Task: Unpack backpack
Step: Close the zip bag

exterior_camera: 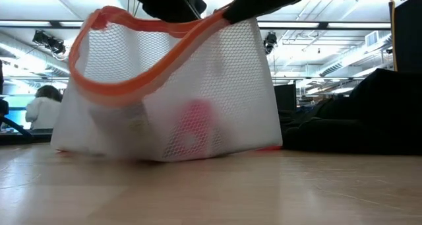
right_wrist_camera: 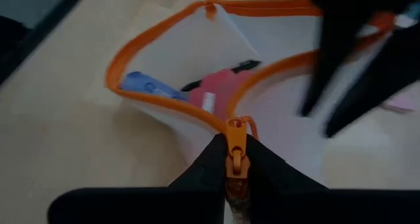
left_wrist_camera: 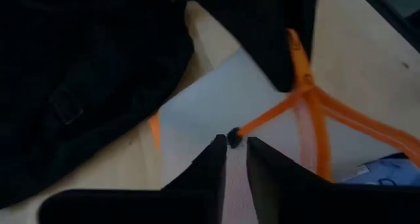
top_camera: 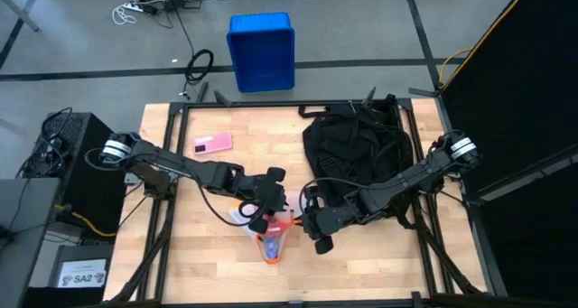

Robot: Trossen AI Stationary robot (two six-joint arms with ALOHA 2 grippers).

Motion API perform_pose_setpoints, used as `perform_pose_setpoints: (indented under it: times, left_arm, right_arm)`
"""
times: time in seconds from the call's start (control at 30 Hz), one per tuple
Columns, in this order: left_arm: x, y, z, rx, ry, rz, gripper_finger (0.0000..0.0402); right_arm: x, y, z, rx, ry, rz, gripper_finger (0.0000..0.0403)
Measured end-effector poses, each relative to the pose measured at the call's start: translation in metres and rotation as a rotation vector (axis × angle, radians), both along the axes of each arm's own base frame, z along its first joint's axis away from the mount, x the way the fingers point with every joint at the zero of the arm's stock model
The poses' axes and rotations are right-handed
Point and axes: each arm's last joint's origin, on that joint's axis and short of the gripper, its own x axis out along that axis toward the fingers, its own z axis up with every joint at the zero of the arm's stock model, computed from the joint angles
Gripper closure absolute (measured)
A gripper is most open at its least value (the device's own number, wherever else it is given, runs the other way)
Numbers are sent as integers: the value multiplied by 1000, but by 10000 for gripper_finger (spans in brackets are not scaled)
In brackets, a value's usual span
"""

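Right gripper (right_wrist_camera: 236, 159) is clamped tight on the orange zip slider (right_wrist_camera: 235, 148) of a white mesh pouch w/ orange zipper trim (top_camera: 274, 238), pinching it between both fingertips, no gap visible in the right wrist view. Pouch mouth gapes wide; inside, a blue flat item (right_wrist_camera: 147, 86) and a pink-red item (right_wrist_camera: 220, 92), a dark strip between them.

Left gripper (left_wrist_camera: 236, 145) sits close beside the right one, fingers (left_wrist_camera: 213, 168) parted only a sliver, tips right at an orange cord w/ a small dark end (left_wrist_camera: 234, 137). Can't tell if it's actually pinched or just touching.

Low view: pouch hangs lifted at the rim, orange trim (exterior_camera: 142, 70) arcing up to the dark grippers at the top, base resting on the wooden tabletop (exterior_camera: 264, 192).

High view: pouch near 6 o'clock on the table, both grippers meeting over it. Large black soft fabric backpack (top_camera: 352, 150) lies at abt 2 o'clock, right arm reaching across its front edge. Pink flat rectangular item (top_camera: 212, 144) at 10 o'clock, well apart. Blue plastic crate (top_camera: 261, 51) on the floor beyond the 12 o'clock edge.
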Motion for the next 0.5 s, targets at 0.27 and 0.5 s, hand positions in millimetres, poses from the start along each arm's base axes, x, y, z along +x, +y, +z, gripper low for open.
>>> perform_pose_setpoints:
  times: [0.27, 0.5]
  left_arm:
    - [13, -3, -20, 17, 30, 20, 279]
    - [17, -5, -24, -3, 19, 12, 249]
  right_arm:
    - [5, -6, 3, -6, -43, -34, 399]
    - [7, -9, 4, -1, -58, -45, 399]
